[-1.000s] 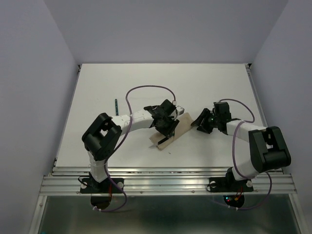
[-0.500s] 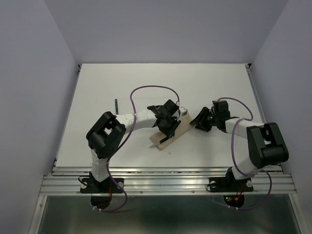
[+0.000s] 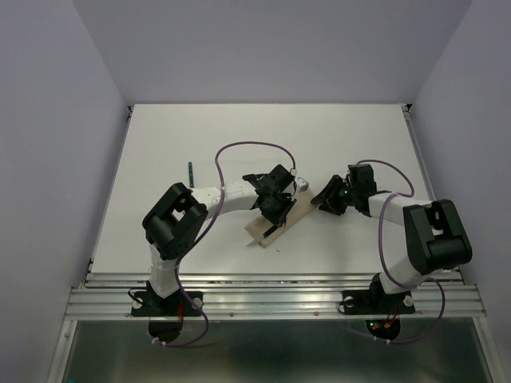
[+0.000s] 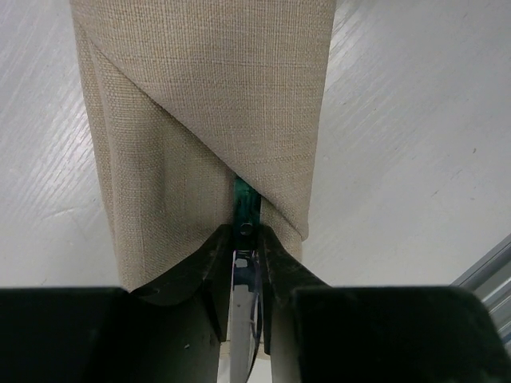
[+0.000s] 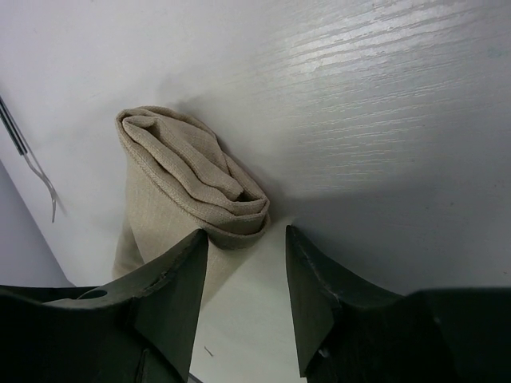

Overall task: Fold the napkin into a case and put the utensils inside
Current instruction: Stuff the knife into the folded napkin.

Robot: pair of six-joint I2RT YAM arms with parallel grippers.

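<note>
Left pincer (image 4: 245, 237), pinching a utensil (image 4: 244, 199) aligned with the case (image 4: 207, 96) long axis, sits at the case's slit; right pincer (image 5: 245, 239), spread, flanks the case's opposite end.

No readable text or labels

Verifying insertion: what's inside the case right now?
A utensil, green handle first, runs under the case's diagonal flap, gripped by the left pincer; its far end is covered.
</note>
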